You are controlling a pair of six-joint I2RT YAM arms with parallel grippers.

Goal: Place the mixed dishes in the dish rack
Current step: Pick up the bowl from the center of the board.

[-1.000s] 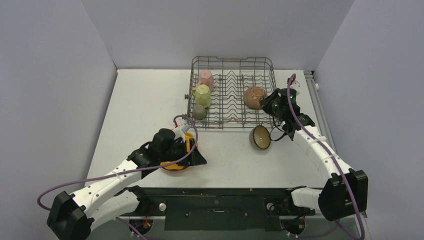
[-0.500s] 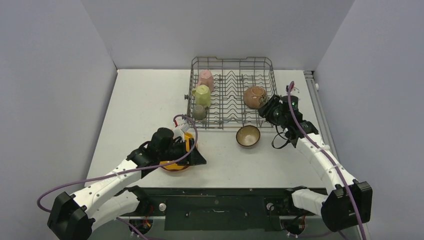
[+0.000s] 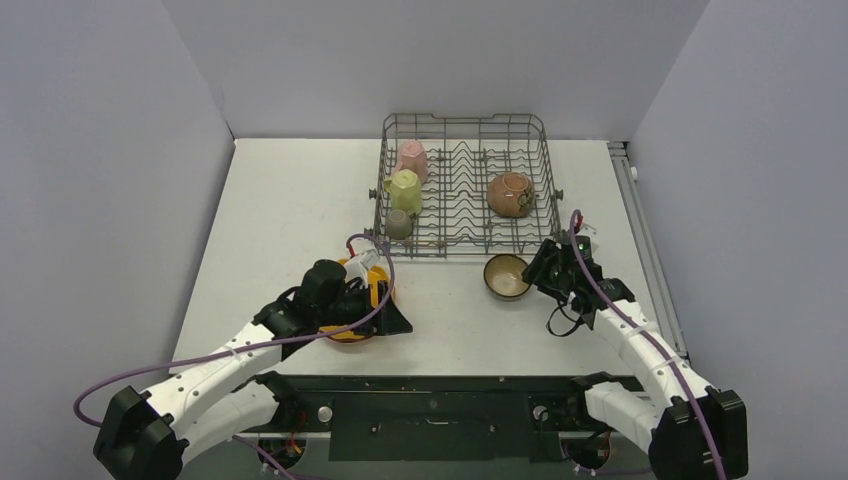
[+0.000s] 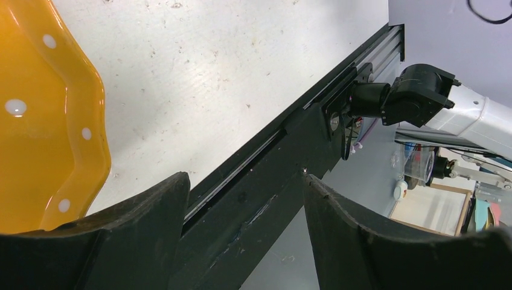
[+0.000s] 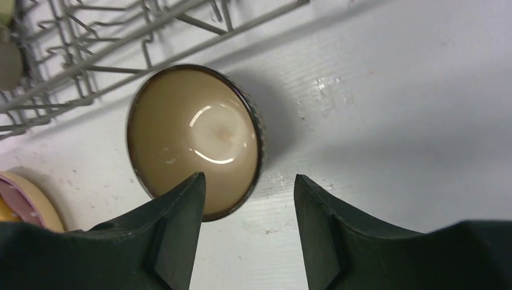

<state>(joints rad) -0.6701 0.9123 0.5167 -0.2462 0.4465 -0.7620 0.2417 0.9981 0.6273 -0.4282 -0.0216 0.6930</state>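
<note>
The grey wire dish rack [image 3: 465, 240] at the back holds a pink mug [image 3: 411, 158], a pale yellow mug [image 3: 404, 190], a small grey cup [image 3: 399, 224] and one brown bowl [image 3: 511, 194]. A second brown bowl [image 3: 506, 276] [image 5: 193, 139] stands upright on the table in front of the rack. My right gripper [image 3: 541, 272] [image 5: 249, 178] is open just right of it, its jaws astride the bowl's near rim. My left gripper [image 3: 398, 318] [image 4: 244, 178] hovers open and empty over the orange dotted plate [image 3: 350, 332] [image 4: 48, 121]. A pink plate edge [image 5: 21, 196] shows at the lower left.
The table's black front rail [image 4: 272, 175] runs right below my left fingers. The side walls stand close on both sides. Purple cables trail from both arms.
The bowl on the table has dropped from standing on edge to upright. My right gripper came from the rack's right side down beside it and opened. The left arm barely moved.
</note>
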